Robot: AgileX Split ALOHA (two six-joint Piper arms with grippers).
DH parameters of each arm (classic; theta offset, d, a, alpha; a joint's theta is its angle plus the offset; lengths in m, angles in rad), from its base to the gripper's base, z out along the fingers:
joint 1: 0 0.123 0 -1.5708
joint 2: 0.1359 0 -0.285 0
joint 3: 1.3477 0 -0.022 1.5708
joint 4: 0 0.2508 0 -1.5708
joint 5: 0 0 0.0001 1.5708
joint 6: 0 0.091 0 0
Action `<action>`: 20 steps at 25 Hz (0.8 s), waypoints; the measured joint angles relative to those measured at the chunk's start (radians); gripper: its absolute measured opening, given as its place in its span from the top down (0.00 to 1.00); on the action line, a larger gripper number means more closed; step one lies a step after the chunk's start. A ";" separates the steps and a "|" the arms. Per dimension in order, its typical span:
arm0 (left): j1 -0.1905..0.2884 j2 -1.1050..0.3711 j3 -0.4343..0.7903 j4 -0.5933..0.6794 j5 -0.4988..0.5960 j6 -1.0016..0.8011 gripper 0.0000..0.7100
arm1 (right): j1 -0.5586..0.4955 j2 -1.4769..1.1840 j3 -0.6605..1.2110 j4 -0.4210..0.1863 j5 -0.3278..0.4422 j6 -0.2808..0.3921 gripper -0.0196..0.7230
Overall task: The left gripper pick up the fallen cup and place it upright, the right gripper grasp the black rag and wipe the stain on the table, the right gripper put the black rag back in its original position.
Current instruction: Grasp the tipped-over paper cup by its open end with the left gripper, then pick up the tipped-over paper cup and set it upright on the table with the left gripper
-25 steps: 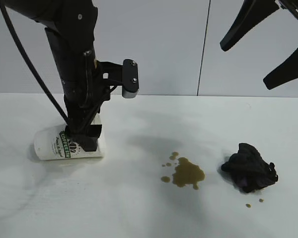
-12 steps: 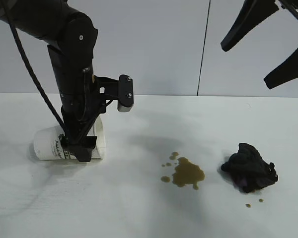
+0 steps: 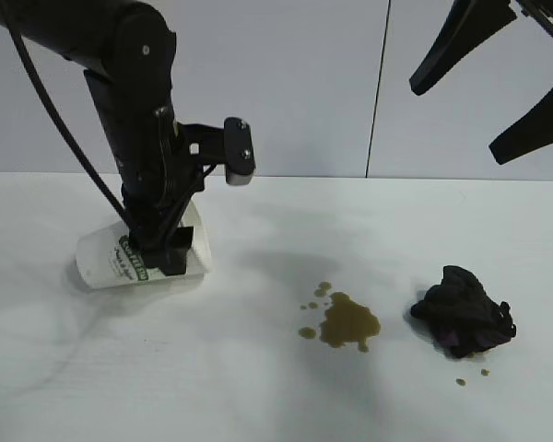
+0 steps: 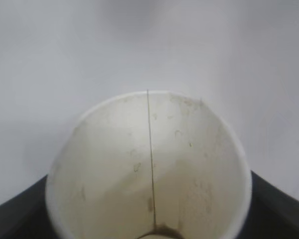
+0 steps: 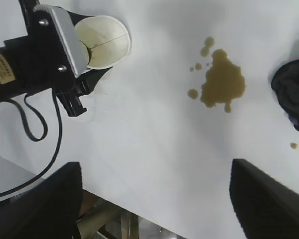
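Note:
The cup (image 3: 111,262) is white with a green logo. It lies tilted at the left of the table (image 3: 258,396), its mouth end raised toward the right. My left gripper (image 3: 161,253) reaches down from above and is shut on the cup near its mouth end. In the left wrist view the cup's stained inside (image 4: 149,169) fills the gap between the black fingers (image 4: 20,214). The olive-brown stain (image 3: 348,322) spreads near the table's middle. The black rag (image 3: 463,311) sits bunched to its right. My right gripper (image 3: 498,87) hangs open, high at the top right, holding nothing.
Small brown specks (image 3: 461,380) dot the table in front of the rag. A grey panelled wall (image 3: 380,92) stands behind. The right wrist view shows the table's edge with the metal frame (image 5: 124,219) below it, the stain (image 5: 222,82) and the rag (image 5: 294,94).
The left jaws have narrowed onto the cup. The cup has shifted a little to the right and tipped, its mouth end rising. The right arm has not moved.

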 joint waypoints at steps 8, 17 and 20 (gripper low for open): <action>0.129 -0.235 0.048 -0.613 -0.025 0.269 0.27 | 0.000 0.000 0.000 -0.014 -0.001 0.000 0.22; 0.437 -0.426 0.380 -1.641 0.269 1.046 0.28 | 0.000 0.000 0.000 -0.015 -0.002 0.000 0.22; 0.514 -0.430 0.518 -1.756 0.355 1.249 0.28 | 0.000 0.000 0.000 -0.016 -0.002 0.000 0.22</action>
